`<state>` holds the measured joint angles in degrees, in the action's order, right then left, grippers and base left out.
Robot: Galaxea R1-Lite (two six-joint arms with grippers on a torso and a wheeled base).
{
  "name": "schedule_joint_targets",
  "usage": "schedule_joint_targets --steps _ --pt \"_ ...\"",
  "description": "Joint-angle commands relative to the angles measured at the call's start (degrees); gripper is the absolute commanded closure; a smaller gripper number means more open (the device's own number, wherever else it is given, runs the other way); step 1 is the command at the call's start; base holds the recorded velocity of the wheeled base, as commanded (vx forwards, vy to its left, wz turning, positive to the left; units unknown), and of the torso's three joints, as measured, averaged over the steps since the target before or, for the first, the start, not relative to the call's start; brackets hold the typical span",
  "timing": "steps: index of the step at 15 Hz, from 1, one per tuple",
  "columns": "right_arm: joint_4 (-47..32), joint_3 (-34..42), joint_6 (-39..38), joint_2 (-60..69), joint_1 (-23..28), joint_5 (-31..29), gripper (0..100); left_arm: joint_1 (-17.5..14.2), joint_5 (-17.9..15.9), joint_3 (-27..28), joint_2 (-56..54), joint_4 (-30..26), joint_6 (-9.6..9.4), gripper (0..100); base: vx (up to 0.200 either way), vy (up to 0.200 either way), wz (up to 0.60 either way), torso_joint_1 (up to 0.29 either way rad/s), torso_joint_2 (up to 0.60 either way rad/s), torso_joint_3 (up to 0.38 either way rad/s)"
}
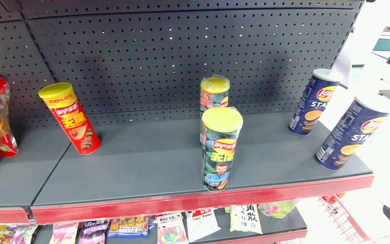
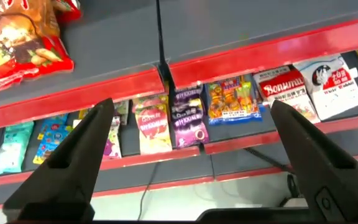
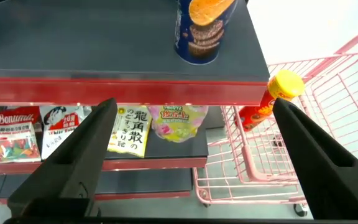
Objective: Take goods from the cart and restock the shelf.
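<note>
1. On the dark grey metal shelf (image 1: 141,162) with a red front edge, in the head view, crisp tubes stand upright, sorted by kind. A red cardboard tube with a yellow lid (image 1: 70,118) is at nine o'clock. A multicoloured yellow-lidded tube (image 1: 220,149) stands at the centre with its twin (image 1: 214,93) right behind it. Two dark blue white-lidded tubes (image 1: 350,134) are at three o'clock. The wide bare stretches between them look like the room left for restocking. A perforated dark back panel (image 1: 147,61) rises behind, and bright floor lies past the shelf end.
2. In the left wrist view, the left hand (image 2: 191,104) is spread wide and holds nothing. It faces the sweet packets (image 2: 229,99) on the lower shelf.
3. In the right wrist view, the right hand (image 3: 194,102) is also spread wide and empty. Beyond it the pink wire cart (image 3: 347,81), parked just beside the shelf end, holds a leaning red yellow-lidded tube (image 3: 272,96), probably the next thing to fetch.
</note>
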<state>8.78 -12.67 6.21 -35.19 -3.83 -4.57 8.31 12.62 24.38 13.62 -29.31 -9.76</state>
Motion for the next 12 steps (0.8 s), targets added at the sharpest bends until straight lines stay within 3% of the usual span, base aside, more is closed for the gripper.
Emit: schedule_joint_targets --steps 1,5,10,12 --pt "0.01 0.01 0.04 0.39 -0.04 0.0 0 0.04 0.04 0.05 -0.26 0.04 -0.08 0 -0.2 0.0 0.0 0.002 0.0 0.002" --pt "0.01 0.71 1.09 1.8 -0.04 -0.09 0 0.04 0.04 -0.21 -3.16 -0.05 -3.16 0 0.0 0.0 0.0 0.0 0.0 0.0" --pt "-0.25 1.59 1.97 3.03 -0.04 0.0 0 -0.05 0.04 -1.18 -4.92 -0.14 -5.18 0 0.0 0.0 0.0 0.0 0.0 0.0" --pt "-0.16 1.68 1.88 3.11 -0.04 0.09 0 0.04 -0.05 -1.27 -5.0 0.04 -5.18 0 0.0 0.0 0.0 0.0 0.0 0.0"
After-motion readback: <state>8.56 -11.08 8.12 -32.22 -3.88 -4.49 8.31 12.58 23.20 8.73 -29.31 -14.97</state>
